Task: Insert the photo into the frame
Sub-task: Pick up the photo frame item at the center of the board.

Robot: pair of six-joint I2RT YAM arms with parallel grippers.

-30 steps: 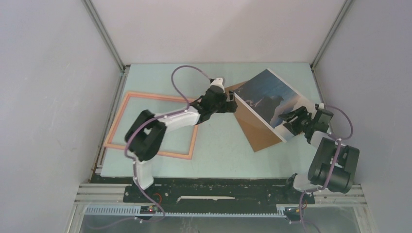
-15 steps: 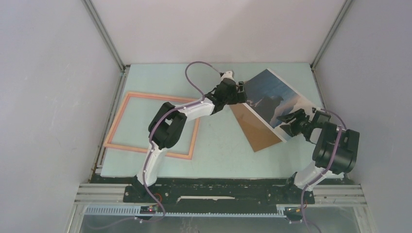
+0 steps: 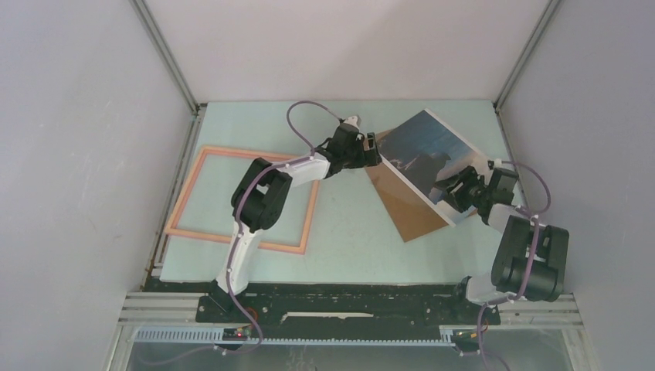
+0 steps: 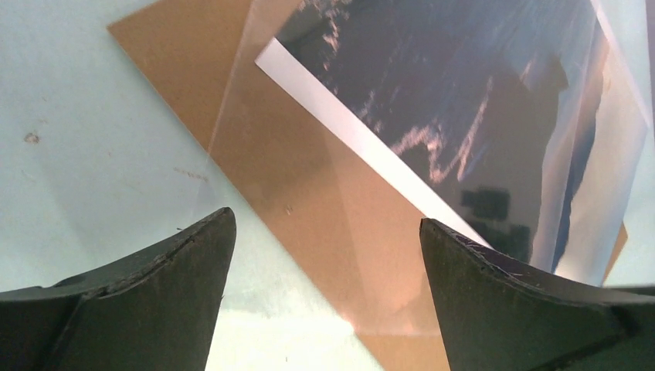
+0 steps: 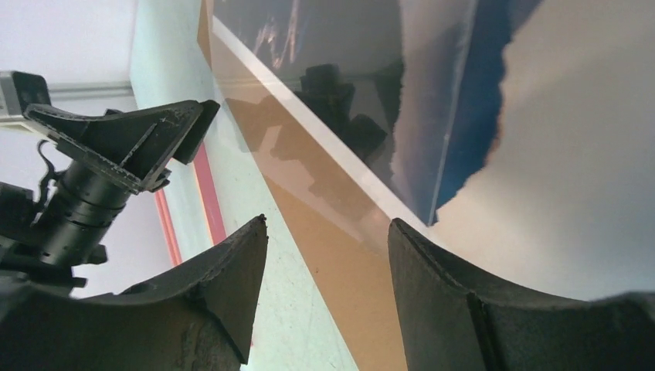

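The photo [image 3: 427, 151], a dark blue landscape with a white border, lies tilted on a brown backing board [image 3: 405, 212] at the back right. A glossy clear sheet seems to cover both. The salmon-pink frame [image 3: 188, 193] lies flat at the left, with nothing inside it. My left gripper [image 3: 372, 148] is open at the photo's left corner. In the left wrist view [image 4: 326, 218] it hangs over the board [image 4: 193, 46] beside the photo [image 4: 463, 85]. My right gripper [image 3: 453, 193] is open at the photo's near right corner. Its wrist view [image 5: 328, 222] shows photo [image 5: 340, 62], board [image 5: 347, 286] and frame rail [image 5: 207, 193].
The pale green table [image 3: 347, 232] is walled in by grey panels left, right and back. The left arm stretches across the frame's right rail. A black rail runs along the near edge.
My left arm has reached further back and right, to the photo's left corner. My right gripper has shifted slightly left onto the photo's near corner. Photo, board and frame have not moved.
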